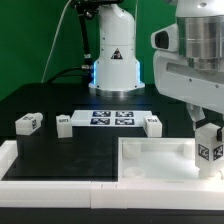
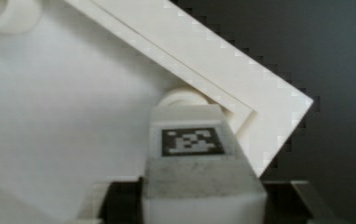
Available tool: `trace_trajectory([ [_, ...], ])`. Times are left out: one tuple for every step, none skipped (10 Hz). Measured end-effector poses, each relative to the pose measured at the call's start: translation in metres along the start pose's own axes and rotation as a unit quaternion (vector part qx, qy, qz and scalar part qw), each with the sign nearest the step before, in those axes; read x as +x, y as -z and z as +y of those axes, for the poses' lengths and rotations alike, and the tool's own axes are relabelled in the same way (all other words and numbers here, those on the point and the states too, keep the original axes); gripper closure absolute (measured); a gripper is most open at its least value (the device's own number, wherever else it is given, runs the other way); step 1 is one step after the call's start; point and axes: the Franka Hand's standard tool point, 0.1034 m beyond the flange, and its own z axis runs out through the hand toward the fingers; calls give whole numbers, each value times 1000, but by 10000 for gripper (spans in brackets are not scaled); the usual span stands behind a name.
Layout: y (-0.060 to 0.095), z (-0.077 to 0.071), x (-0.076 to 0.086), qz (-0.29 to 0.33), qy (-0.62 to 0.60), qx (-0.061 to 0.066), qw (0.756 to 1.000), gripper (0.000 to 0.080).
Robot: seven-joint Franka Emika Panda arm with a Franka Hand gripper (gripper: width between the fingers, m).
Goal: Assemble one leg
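Observation:
My gripper (image 1: 209, 150) is shut on a leg (image 1: 209, 149), a small white block with a black-and-white tag, and holds it upright over the near right corner of the big white square tray (image 1: 150, 160). In the wrist view the held leg (image 2: 194, 150) stands between my dark fingers (image 2: 122, 200), its far end at the tray's raised corner rim (image 2: 246, 80). Three more legs lie on the black table: one at the exterior view's left (image 1: 27, 123), one left of the marker board (image 1: 63, 124), one right of it (image 1: 152, 124).
The marker board (image 1: 110, 119) lies flat behind the tray. A white raised border (image 1: 30, 170) runs along the table's front and left. The arm's base (image 1: 115, 60) stands at the back centre. A round corner socket (image 2: 15, 15) shows in the wrist view.

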Motion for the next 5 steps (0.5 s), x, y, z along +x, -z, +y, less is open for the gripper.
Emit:
trace_trajectory([
  [0, 0, 0, 0, -35, -1, 999, 508],
  [0, 0, 0, 1, -44, 0, 999, 508],
  [0, 0, 0, 1, -33, -1, 999, 443],
  [0, 0, 0, 0, -11, 0, 1000, 443],
  [0, -1, -1, 1, 15, 0, 1000, 255],
])
